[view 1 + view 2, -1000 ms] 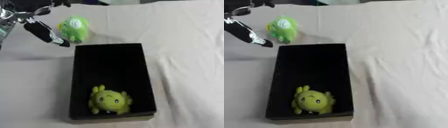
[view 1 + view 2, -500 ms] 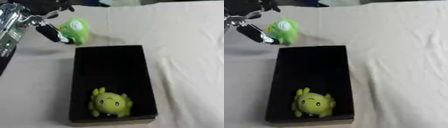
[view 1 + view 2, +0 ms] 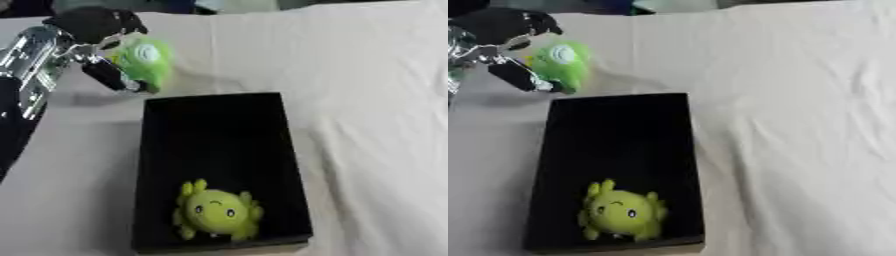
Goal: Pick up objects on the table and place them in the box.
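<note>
A bright green plush toy (image 3: pixel 145 59) is at the far left, just beyond the far left corner of the black box (image 3: pixel 156 165). My left hand (image 3: pixel 87 27) comes in from the left and is still open around it: fingers curl over its top and the thumb (image 3: pixel 109 75) lies along its near side. Whether the toy rests on the cloth or is lifted, I cannot tell. Inside the box, at its near end, lies a yellow-green plush toy (image 3: pixel 217 211) with a small face. My right hand shows in no view.
A white, creased cloth (image 3: pixel 367 100) covers the table. The box is long, open on top, and its far half shows only black floor. Dark shapes lie along the far edge of the table.
My left hand has closed in round the green plush toy, thumb now against its near side. The toy has hardly moved. The whole picture has shifted a little.
</note>
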